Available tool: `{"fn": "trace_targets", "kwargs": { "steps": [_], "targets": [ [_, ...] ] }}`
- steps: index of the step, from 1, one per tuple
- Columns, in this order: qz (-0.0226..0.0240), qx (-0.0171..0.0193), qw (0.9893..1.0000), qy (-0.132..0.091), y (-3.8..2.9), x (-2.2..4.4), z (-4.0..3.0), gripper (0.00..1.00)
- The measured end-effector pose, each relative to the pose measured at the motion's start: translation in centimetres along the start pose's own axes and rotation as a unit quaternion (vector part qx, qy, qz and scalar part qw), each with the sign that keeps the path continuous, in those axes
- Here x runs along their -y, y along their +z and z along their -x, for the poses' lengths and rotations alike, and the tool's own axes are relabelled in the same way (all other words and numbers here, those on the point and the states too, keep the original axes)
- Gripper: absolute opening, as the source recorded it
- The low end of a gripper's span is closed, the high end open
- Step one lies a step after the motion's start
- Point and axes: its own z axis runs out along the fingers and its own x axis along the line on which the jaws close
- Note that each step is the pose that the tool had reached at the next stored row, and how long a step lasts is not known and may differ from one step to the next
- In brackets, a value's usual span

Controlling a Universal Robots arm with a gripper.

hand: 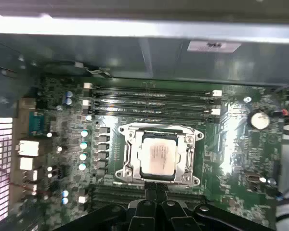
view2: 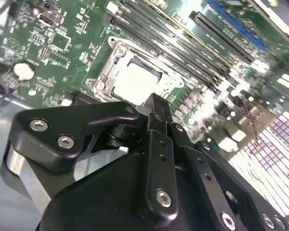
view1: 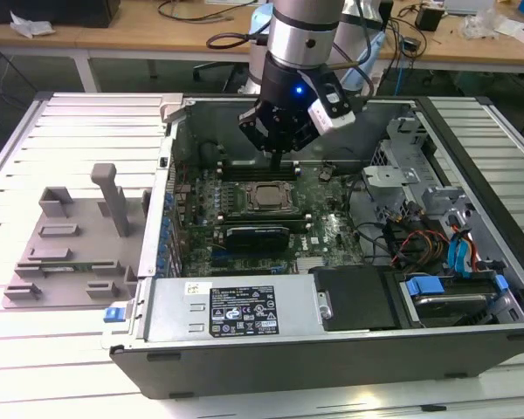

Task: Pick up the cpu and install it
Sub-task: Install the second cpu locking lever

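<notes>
The cpu (hand: 158, 157) lies flat in the socket frame (hand: 158, 155) on the motherboard (hand: 231, 159), silvery top plate up. In both wrist views its plate shows clearly (view2: 137, 83); the exterior view gives it as a small pale square (view1: 267, 196) inside the open computer case (view1: 472, 262) on the slatted table (view1: 35, 340). The hand (hand: 156, 188) hangs above the socket's edge, pointing down, fingers (view2: 156, 110) pressed together and empty, apart from the cpu. A grey fixture tray (view1: 70, 253) sits at the exterior view's left.
</notes>
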Motion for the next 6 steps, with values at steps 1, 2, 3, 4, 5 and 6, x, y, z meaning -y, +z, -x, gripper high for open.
{"fn": "trace_targets", "kwargs": {
  "steps": [1,2,3,4,5,6],
  "targets": [
    [0.0000,0.0001,1.0000,0.000,-0.55,0.00,-0.04,0.11],
    [0.0000,0.0001,1.0000,0.000,-0.55,0.00,-0.04,0.11],
    [0.0000,0.0000,1.0000,0.000,-0.56,0.00,-0.04,0.11],
    [0.0000,0.0001,1.0000,0.000,-0.57,0.00,-0.04,0.11],
    [0.0000,0.0000,1.0000,0.000,-0.57,0.00,-0.04,0.11],
    [0.0001,0.0000,1.0000,0.000,-0.57,0.00,-0.04,0.11]
  ]
}}
